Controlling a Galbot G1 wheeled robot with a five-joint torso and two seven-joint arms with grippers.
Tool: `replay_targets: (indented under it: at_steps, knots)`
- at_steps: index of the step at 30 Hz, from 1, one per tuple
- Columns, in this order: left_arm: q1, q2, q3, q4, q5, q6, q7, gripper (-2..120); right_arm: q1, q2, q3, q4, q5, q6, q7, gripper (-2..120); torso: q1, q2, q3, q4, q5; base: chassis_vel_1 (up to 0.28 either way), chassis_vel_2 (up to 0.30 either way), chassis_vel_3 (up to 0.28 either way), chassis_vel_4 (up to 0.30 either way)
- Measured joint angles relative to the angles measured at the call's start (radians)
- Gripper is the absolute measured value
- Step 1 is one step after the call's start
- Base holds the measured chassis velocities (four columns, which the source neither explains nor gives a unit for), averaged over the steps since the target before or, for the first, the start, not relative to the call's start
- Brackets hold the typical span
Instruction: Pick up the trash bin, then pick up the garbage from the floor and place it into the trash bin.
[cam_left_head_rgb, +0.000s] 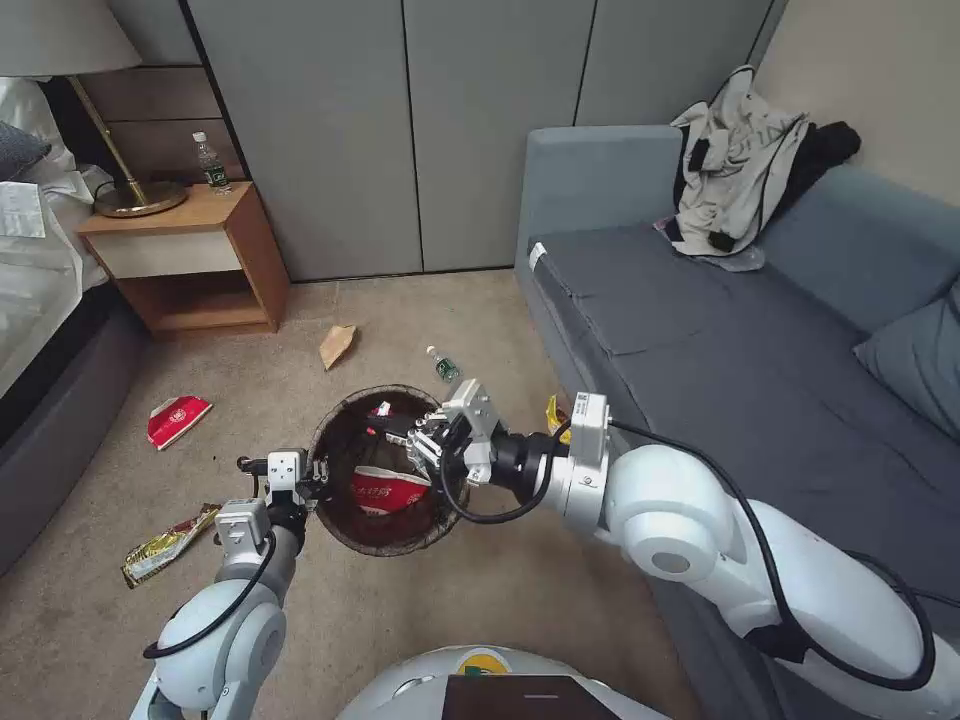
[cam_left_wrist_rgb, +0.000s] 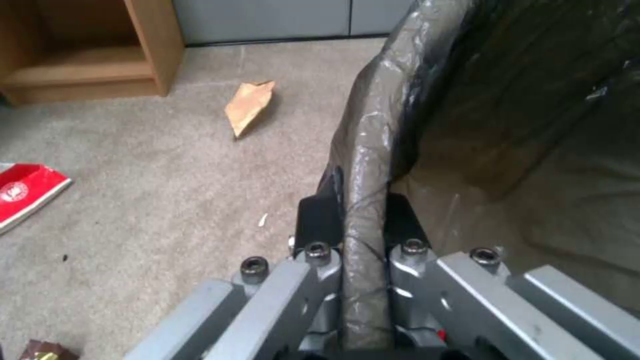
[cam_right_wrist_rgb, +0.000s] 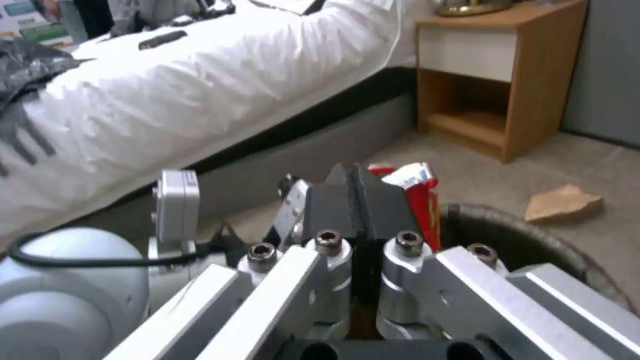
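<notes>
The trash bin (cam_left_head_rgb: 385, 470), standing on the carpet with its bag-covered rim pinched in the left claw (cam_left_wrist_rgb: 363, 220), contains 1 red-and-white carton (cam_left_head_rgb: 388, 490), while the right claw (cam_right_wrist_rgb: 357, 200) above it pinches a small red wrapper (cam_right_wrist_rgb: 420, 192).

Bedroom: bed (cam_right_wrist_rgb: 200, 85), nightstand (cam_left_head_rgb: 190, 255), sofa (cam_left_head_rgb: 720, 340).

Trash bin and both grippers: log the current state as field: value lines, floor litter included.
Trash bin: on the floor, held by its bag-lined rim
Left gripper: shut on the bin rim
Right gripper: over the bin, shut on a small red wrapper
In bin: red-and-white carton
On floor: brown paper bag, bottle, red carton, gold wrapper
</notes>
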Motion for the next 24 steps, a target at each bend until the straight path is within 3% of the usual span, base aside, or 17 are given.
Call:
replay_targets:
  at_steps: [9,18,24]
  knots:
    - [0.005,-0.004,-0.002,-0.009,0.002,-0.001,0.0,0,-0.009,0.006,-0.018,-0.006,-0.039,-0.017,0.0,3,0.0,0.0,0.0,0.0,0.0,0.0,0.0,0.0,0.0]
    - [0.009,-0.009,-0.002,-0.016,0.004,-0.002,0.0,0,-0.027,0.017,-0.025,-0.015,-0.089,-0.022,0.019,41,0.0,0.0,0.0,0.0,0.0,0.0,0.0,0.0,0.0]
    - [0.009,-0.009,-0.001,-0.016,0.005,-0.003,0.0,0,-0.027,0.021,-0.025,-0.015,-0.089,-0.023,0.022,59,0.0,0.0,0.0,0.0,0.0001,0.0,0.0,0.0,0.0]
